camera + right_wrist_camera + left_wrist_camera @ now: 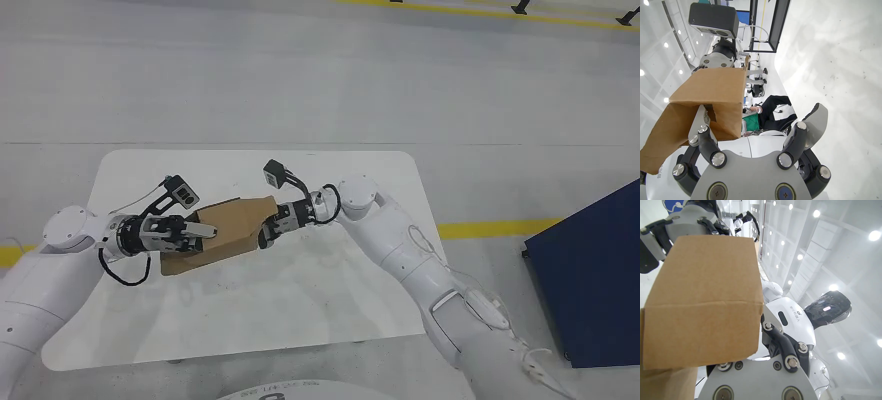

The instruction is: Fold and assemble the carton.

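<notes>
Your right gripper (761, 111) is standing spread, one finger (700, 117) bracing inside the brown cardboard carton (715, 89), likely squaring it; whether the left gripper (195, 230) opposite is pinching, you cannot tell.

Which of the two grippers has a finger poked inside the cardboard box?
The right gripper: one finger sits inside the carton's open end, the other free in air. The left gripper is at the carton's opposite end.
</notes>
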Robot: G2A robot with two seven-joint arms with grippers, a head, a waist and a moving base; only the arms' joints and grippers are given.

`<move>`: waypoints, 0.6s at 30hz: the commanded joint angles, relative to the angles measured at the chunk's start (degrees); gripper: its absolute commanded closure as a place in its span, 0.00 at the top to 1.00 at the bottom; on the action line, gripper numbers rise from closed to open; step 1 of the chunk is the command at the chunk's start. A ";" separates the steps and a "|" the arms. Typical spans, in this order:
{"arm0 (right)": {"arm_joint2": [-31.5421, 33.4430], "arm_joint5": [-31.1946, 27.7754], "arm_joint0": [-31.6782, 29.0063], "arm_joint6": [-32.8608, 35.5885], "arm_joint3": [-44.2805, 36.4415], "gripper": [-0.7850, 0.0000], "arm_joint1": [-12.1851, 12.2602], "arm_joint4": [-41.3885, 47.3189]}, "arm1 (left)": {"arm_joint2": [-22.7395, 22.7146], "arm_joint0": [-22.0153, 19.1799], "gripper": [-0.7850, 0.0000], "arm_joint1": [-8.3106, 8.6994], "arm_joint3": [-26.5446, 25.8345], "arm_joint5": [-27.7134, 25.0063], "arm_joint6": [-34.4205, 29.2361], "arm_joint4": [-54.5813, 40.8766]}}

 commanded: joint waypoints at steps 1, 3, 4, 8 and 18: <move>0.52 -0.83 -0.10 0.46 0.25 1.00 0.10 0.59 | -0.03 -0.22 0.00 0.18 0.60 -0.17 0.00 -0.32; 1.87 -2.01 -0.47 1.71 0.64 1.00 0.46 1.90 | -0.26 -0.47 0.00 0.34 1.47 -1.01 0.00 0.19; 2.68 -2.52 -0.76 2.61 0.75 1.00 0.69 2.77 | -0.60 -0.52 0.00 0.39 2.32 -1.31 0.00 0.10; 2.94 -2.66 -0.87 3.00 0.77 1.00 0.77 3.08 | -0.73 -0.56 0.00 0.39 2.59 -1.35 0.00 0.02; 2.99 -2.97 -1.42 2.27 0.07 1.00 0.77 3.23 | -0.63 0.43 0.00 0.20 1.97 1.42 0.60 -1.55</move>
